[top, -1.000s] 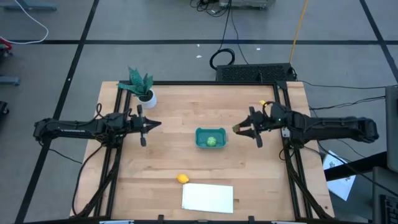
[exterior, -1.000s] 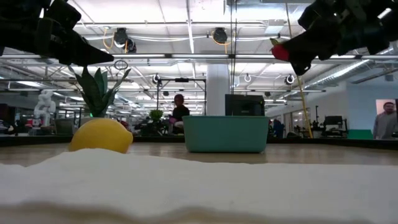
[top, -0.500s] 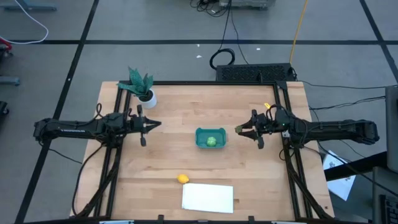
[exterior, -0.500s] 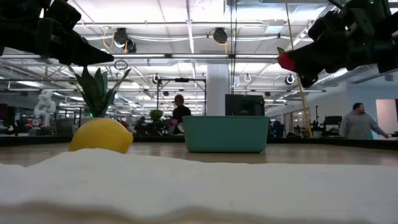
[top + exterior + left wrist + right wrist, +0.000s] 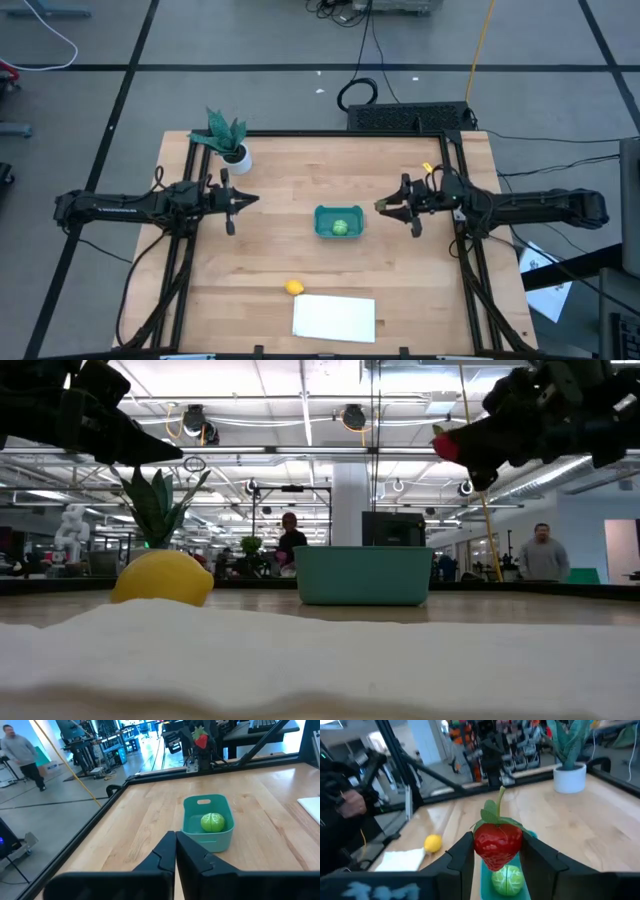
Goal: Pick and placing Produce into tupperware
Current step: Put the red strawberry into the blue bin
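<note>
Holding a glossy red toy strawberry (image 5: 498, 846) with a green leafy cap, the right pincer (image 5: 384, 207) pinches the fruit between its two dark fingers, raised above the pale wood-plank worktop (image 5: 290, 240) at roughly 3 o'clock from the tub.

Tub (image 5: 339, 222): small, shallow, teal-blue plastic, rectangular with rounded corners and a slot handle in one end wall; stands near the worktop's middle, just beside the strawberry but not under it.

Green ball (image 5: 213, 822): round, ribbed like a small cabbage, matte; lies inside the tub.

Lemon (image 5: 293, 288): small, smooth, yellow, oval; rests on the worktop at about 7 o'clock from the tub, well apart from both pincers, just beside the upper left corner of the white sheet.

White sheet (image 5: 334, 318): flat, rectangular, soft-looking; lies at the worktop's near edge, at 6 o'clock from the tub.

Left pincer (image 5: 255, 199): dark fingers pressed together, holding nothing, hovering at 9 o'clock from the tub, well apart from it.

Plant (image 5: 225, 135): stiff green spiky leaves in a white round pot, at the worktop's far left corner.
</note>
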`<action>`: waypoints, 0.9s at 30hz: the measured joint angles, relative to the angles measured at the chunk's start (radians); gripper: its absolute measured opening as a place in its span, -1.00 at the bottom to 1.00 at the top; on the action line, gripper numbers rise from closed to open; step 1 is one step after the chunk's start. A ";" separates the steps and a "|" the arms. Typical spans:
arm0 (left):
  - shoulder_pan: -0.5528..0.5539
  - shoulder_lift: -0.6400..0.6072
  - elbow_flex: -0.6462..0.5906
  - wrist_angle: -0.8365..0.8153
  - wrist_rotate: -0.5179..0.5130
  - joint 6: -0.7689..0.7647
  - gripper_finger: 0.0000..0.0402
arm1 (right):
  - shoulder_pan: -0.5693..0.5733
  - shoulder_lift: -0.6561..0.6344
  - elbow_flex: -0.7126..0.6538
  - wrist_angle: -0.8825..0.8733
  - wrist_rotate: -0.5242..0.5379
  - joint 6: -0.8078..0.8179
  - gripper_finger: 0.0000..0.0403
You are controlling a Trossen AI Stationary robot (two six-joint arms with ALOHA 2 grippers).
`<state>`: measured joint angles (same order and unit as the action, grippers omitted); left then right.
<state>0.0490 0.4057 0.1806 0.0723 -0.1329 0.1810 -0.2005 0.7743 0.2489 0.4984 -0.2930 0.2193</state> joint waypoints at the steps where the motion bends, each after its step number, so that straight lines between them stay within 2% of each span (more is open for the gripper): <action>1: 0.000 0.000 0.000 0.000 0.000 0.000 -0.90 | 0.000 0.023 0.022 -0.024 -0.001 -0.007 -0.41; 8: 0.000 0.000 0.000 0.000 0.000 0.001 -0.88 | -0.004 0.209 0.217 -0.229 -0.030 -0.079 -0.41; 11: 0.000 0.000 0.000 0.000 0.000 0.008 -0.91 | -0.017 0.288 0.312 -0.332 -0.081 -0.114 -0.41; 18: 0.000 0.000 0.000 0.000 0.000 0.008 -0.99 | -0.059 0.454 0.456 -0.370 -0.185 -0.190 -0.41; 22: 0.000 0.000 0.000 0.000 0.000 0.008 -0.94 | -0.104 0.541 0.524 -0.443 -0.257 -0.226 -0.41; 27: 0.001 0.000 0.000 -0.001 0.000 0.020 -0.87 | -0.141 0.647 0.648 -0.630 -0.261 -0.255 -0.41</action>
<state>0.0502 0.4057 0.1806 0.0714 -0.1329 0.2009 -0.3414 1.4218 0.8969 -0.1321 -0.5541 -0.0361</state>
